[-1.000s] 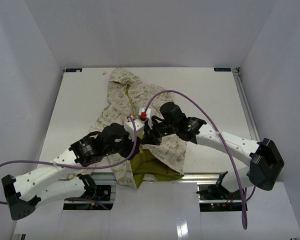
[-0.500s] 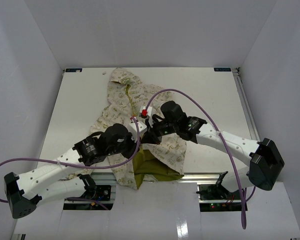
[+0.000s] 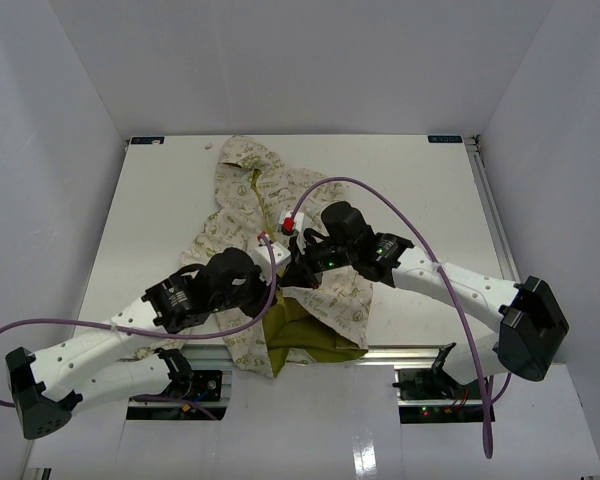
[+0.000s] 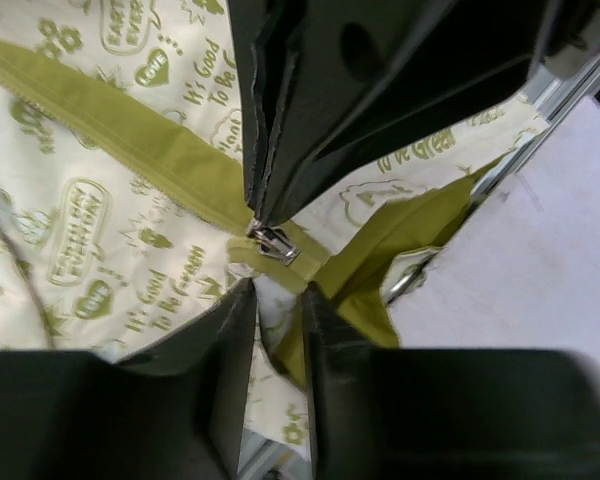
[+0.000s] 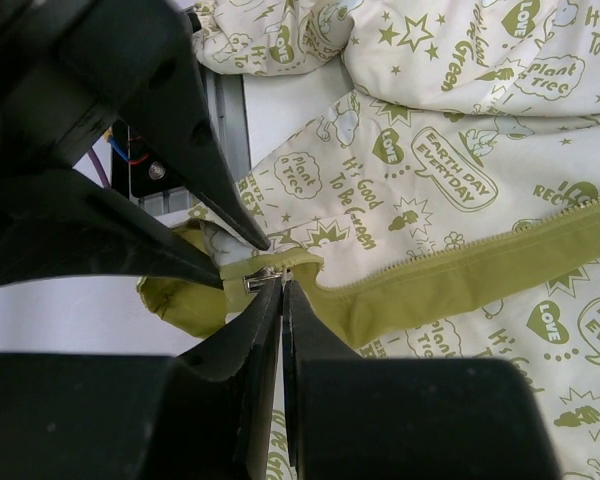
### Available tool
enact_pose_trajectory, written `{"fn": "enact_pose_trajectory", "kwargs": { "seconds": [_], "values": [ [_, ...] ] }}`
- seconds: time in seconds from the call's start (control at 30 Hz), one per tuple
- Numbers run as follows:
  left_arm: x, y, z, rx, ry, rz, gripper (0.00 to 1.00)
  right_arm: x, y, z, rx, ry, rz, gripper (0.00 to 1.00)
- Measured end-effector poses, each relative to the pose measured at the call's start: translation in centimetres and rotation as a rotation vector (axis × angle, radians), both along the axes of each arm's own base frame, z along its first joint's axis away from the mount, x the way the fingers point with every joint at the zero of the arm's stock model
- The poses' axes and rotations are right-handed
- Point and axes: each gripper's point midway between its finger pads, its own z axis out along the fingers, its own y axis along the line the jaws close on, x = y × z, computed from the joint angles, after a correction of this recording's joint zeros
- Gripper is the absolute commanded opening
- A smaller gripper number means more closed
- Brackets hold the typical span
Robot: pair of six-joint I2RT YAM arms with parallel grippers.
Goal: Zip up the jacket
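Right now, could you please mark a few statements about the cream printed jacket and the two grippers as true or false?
1. The hood of the cream, olive-printed hooded jacket points toward the far side of the white table. True.
2. The right gripper has its fingers nearly together at the small silver zipper pull. True.
3. The left gripper hangs well away from the jacket. False: it is at the fabric right beside the zipper pull.
4. The whole jacket lies on the tabletop. False: its hem drapes over the near edge.
5. Solid olive-green lining shows near the hem. True.
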Motion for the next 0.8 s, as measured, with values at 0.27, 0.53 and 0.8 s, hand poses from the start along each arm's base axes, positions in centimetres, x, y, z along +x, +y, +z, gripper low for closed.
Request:
{"fn": "enact_pose_trajectory", "kwargs": {
  "seconds": [0.27,0.53,0.8],
  "values": [
    [-0.1,-0.1,-0.9,0.027,0.026,-0.009,0.00,0.1,0.0,0.1,0.005,0.013,-0.005,0.08],
    [-1.7,0.0,1.5,-0.070,0.005,-0.074,0.00,-0.4,1.1,1.1,0.068,0.048,0.032,0.08],
    [-2.5,0.8,2.1,-0.090,0.000,-0.093,0.00,-0.7,2.7,0.9,0.118,0.102,0.092,0.08]
  ]
}}
